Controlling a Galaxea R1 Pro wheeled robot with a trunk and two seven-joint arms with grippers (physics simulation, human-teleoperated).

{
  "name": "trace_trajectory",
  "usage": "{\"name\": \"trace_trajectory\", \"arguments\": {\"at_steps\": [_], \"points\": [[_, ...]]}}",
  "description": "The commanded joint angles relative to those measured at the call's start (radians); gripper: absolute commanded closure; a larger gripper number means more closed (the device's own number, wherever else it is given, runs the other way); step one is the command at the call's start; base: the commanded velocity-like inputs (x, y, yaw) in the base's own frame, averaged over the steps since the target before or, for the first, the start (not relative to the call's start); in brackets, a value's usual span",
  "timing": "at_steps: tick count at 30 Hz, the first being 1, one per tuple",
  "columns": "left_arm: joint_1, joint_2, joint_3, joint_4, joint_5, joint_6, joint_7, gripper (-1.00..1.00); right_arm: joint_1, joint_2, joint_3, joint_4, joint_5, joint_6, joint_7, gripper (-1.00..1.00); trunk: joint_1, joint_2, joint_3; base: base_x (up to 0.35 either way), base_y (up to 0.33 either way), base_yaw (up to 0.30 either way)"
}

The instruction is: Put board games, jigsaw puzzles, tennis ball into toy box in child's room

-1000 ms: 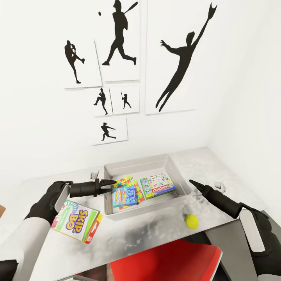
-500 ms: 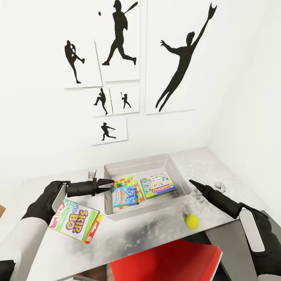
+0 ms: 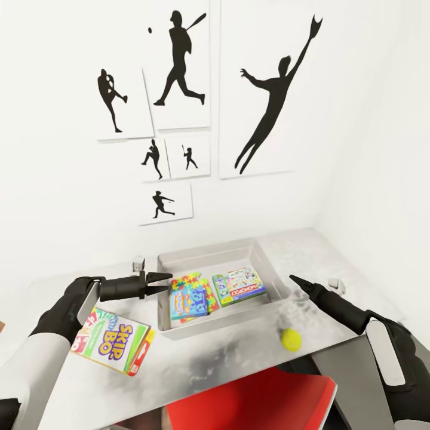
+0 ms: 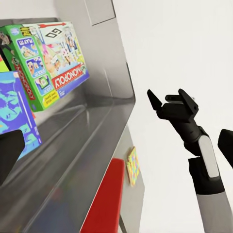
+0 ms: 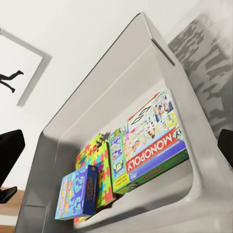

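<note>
head: SKIP BO box [image 3: 110, 347] on table [image 3: 239, 352] | left wrist: right gripper [image 4: 171, 103] jaws parted

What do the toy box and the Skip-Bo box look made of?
The toy box looks like smooth moulded grey plastic: sloped walls, rolled rim, soft sheen. The Skip-Bo box looks like glossy printed card: flat panels, sharp folded edges, colour print. Both are renders, so these are guesses.

- Left arm reaches in from lower left; left gripper [image 3: 162, 283] points right, fingers wide open.
- Right arm enters from lower right; right gripper [image 3: 296, 280] points up-left, empty.
</note>
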Motion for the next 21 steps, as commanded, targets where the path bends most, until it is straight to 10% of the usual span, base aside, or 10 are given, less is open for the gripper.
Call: {"name": "trace_trajectory", "arguments": {"at_steps": [1, 21], "points": [[-0.001, 0.000, 0.000, 0.000, 0.000, 0.005, -0.003, -1.00, -0.001, 0.000, -0.001, 0.000, -0.002, 0.007, 0.002, -1.00, 0.001, -0.002, 0.000, 0.000, 0.000, -0.067], [0.000, 0.018, 0.001, 0.000, 0.002, 0.006, -0.004, -1.00, -0.001, 0.000, -0.001, 0.000, -0.001, 0.007, 0.002, -1.00, 0.001, -0.002, 0.031, -0.012, 0.003, -0.068]]}}
